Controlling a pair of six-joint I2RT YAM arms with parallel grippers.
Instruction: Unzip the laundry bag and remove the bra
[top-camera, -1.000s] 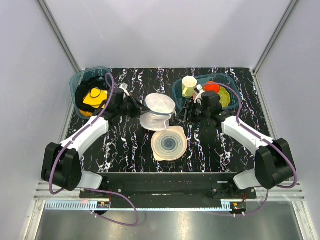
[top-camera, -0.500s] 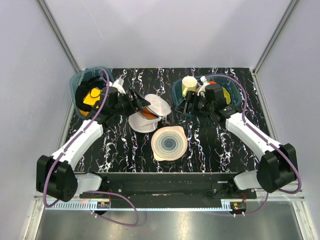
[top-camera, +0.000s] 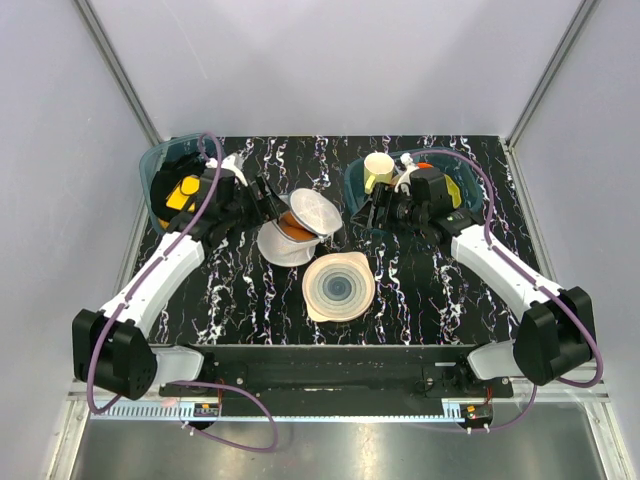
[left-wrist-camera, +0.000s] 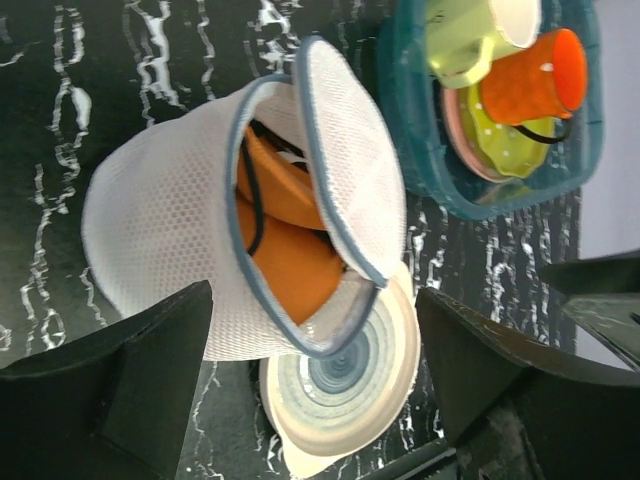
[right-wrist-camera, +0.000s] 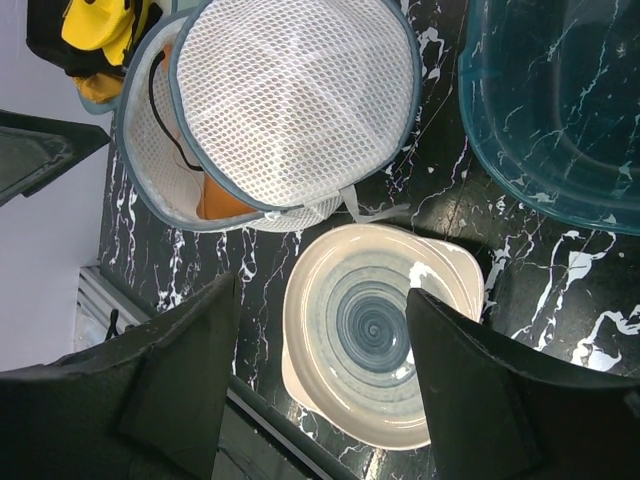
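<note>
The laundry bag (top-camera: 283, 245) (left-wrist-camera: 165, 240) (right-wrist-camera: 290, 95), a white mesh pouch with a grey-blue zip rim, lies mid-table with its rim gaping open and its lid tilted up. Inside it shows an orange garment with black trim (left-wrist-camera: 290, 265) (top-camera: 291, 226) (right-wrist-camera: 222, 203). The bra is this garment. My left gripper (top-camera: 271, 203) (left-wrist-camera: 312, 298) hovers just left of the bag, open and holding nothing. To the right of the bag my right gripper (top-camera: 372, 218) (right-wrist-camera: 320, 290) stands open and apart from it, over the near edge of the teal bin.
A pale round plate with blue-grey rings (top-camera: 339, 286) (left-wrist-camera: 350, 390) (right-wrist-camera: 375, 350) lies just in front of the bag. A teal bin (top-camera: 160, 158) at back left holds yellow and black garments. Another teal bin (top-camera: 457, 162) (left-wrist-camera: 430, 150) (right-wrist-camera: 560, 100) at back right holds cups and plates.
The left gripper opened, released the bag and drew back left. The right gripper widened and rose a little. The bag settled onto the table with its lid open.
</note>
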